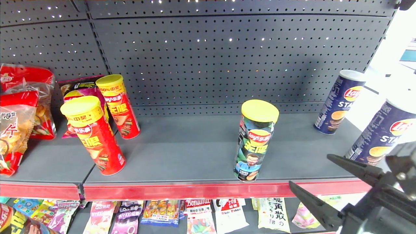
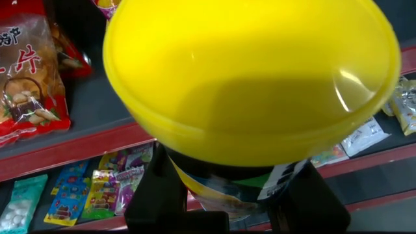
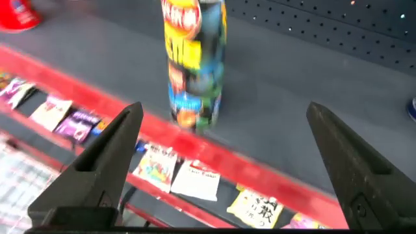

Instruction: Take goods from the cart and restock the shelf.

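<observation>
Grey metal shelf (image 1: 195,146) with a red lip bore your yellow-lidded multicoloured crisp tube (image 1: 255,141), upright near its front edge. Your right gripper (image 1: 309,170) hung wide open and empty just before it. Your left gripper (image 2: 234,192) clamped a second yellow-lidded tube (image 2: 253,78).

Cans cropped and blurred
Left wrist view: the yellow lid (image 2: 253,78) runs past the top edge and hides most of the held can (image 2: 221,195); the near blue can (image 1: 386,130) is cut by the head view's right edge; the right wrist view blurs the shelf can (image 3: 195,65), top cropped
</observation>
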Controlling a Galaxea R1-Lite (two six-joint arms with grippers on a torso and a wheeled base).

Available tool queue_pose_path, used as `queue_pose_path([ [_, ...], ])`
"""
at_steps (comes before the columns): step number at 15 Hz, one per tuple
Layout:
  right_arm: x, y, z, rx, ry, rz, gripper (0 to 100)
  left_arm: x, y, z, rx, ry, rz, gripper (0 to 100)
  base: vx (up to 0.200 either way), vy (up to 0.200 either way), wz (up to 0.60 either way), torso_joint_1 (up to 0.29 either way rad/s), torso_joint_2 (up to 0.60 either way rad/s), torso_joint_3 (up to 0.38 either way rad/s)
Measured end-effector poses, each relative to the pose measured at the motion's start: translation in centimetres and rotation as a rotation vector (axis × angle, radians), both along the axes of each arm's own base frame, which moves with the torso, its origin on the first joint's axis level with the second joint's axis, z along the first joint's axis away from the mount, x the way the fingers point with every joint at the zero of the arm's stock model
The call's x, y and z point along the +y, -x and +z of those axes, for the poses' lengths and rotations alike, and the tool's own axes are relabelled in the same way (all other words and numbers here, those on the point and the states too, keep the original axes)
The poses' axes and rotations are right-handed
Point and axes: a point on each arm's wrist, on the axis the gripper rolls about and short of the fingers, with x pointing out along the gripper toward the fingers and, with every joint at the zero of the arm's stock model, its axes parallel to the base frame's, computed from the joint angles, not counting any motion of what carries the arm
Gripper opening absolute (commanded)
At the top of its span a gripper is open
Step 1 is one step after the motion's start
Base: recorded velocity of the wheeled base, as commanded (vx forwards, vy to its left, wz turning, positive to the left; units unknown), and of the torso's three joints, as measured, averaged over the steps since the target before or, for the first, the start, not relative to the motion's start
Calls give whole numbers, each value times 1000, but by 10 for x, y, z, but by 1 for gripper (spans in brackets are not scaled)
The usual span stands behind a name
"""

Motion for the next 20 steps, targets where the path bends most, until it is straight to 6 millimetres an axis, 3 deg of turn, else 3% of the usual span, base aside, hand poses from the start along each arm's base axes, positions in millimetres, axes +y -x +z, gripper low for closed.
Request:
queue_pose_path([
  [4,-52,24,-7,-36,33,43,100,-2,-2,6,0,14,-86,0,0,0,0,0,0,0],
  [7,-91,35,-12,5,90,-194,100,-4,-2,12,-11,36,-165,0,0,0,0,0,0,0],
  [10,-120,62,-11,102,136,-512,100,-7,-7,28,-19,74,-279,0,0,0,0,0,0,0],
  [12,-127,92,-13,116,121,-695,100,-8,-13,37,-33,114,-304,0,0,0,0,0,0,0],
  [15,-125,128,-25,35,70,-811,100,-8,-20,40,-21,146,-311,0,0,0,0,0,0,0],
  [17,-120,137,-34,9,31,-711,100,-10,-22,40,0,178,-360,0,0,0,0,0,0,0],
  [20,-118,129,-56,-4,28,-608,100,-10,-22,38,10,203,-370,0,0,0,0,0,0,0],
])
